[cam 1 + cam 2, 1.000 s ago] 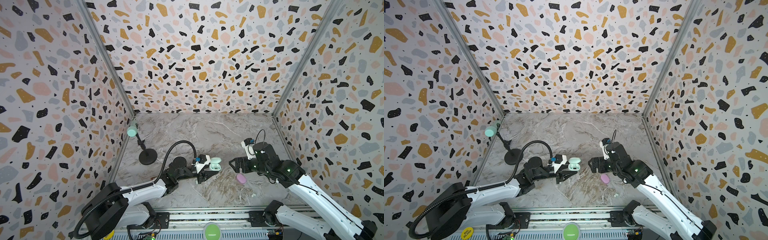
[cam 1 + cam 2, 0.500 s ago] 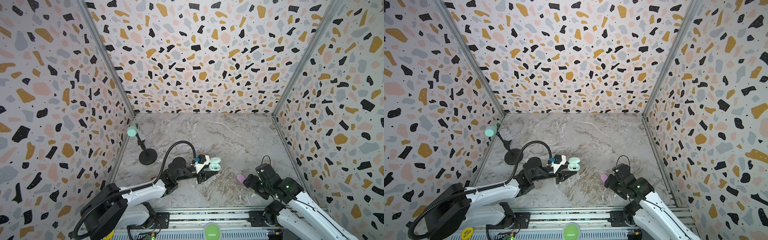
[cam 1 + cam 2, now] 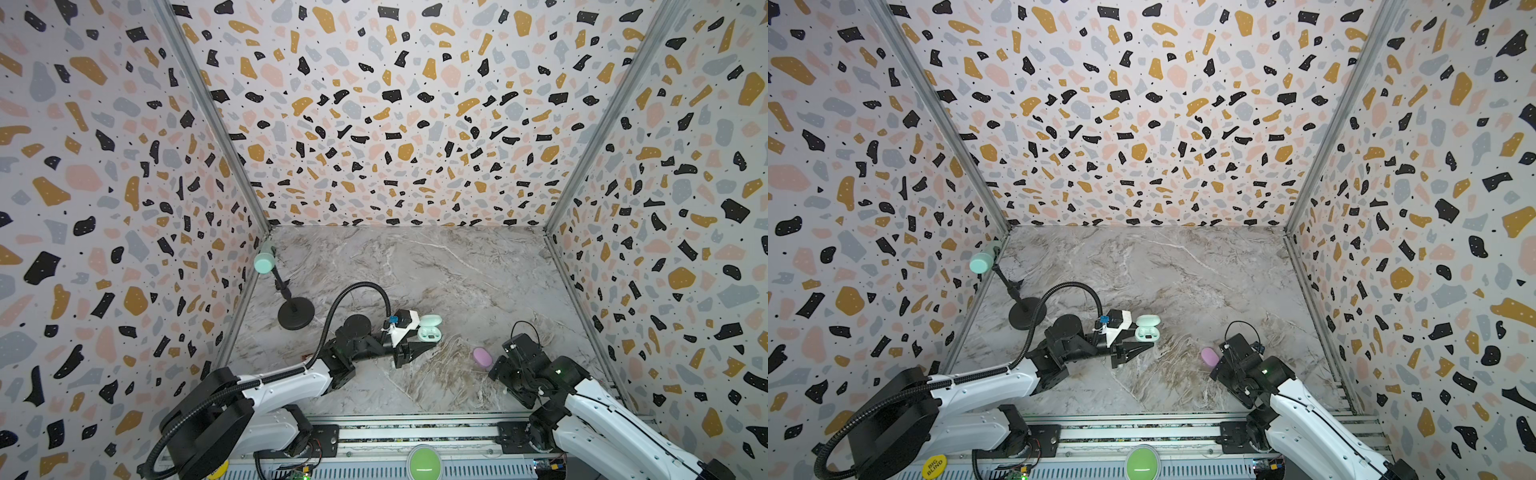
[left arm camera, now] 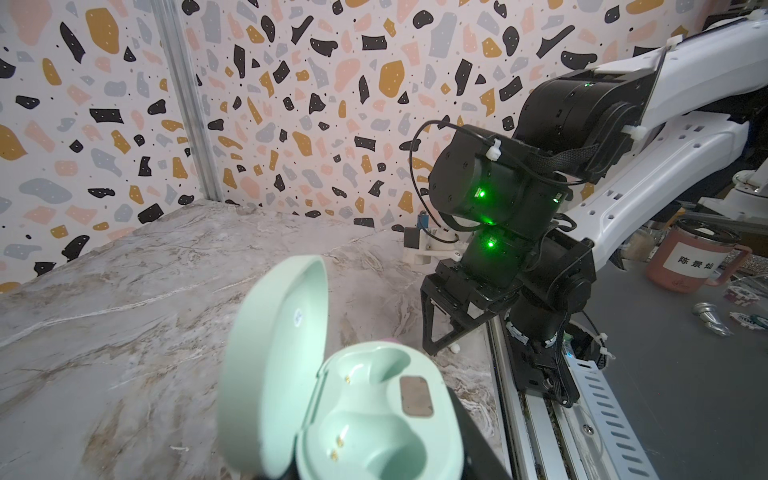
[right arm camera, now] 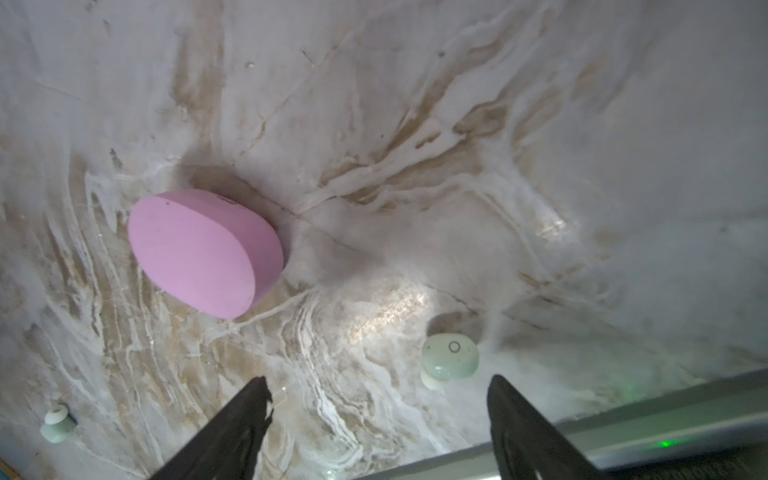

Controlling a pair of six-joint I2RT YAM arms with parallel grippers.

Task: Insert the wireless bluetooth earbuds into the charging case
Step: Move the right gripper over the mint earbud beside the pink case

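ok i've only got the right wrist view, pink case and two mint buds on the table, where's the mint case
observer: the left gripper holds the mint case; in both top views it sits left of the pink case.
operator: is it open
observer: yes, the lid is open, and the left wrist view shows both sockets empty, with their gold contacts bare.
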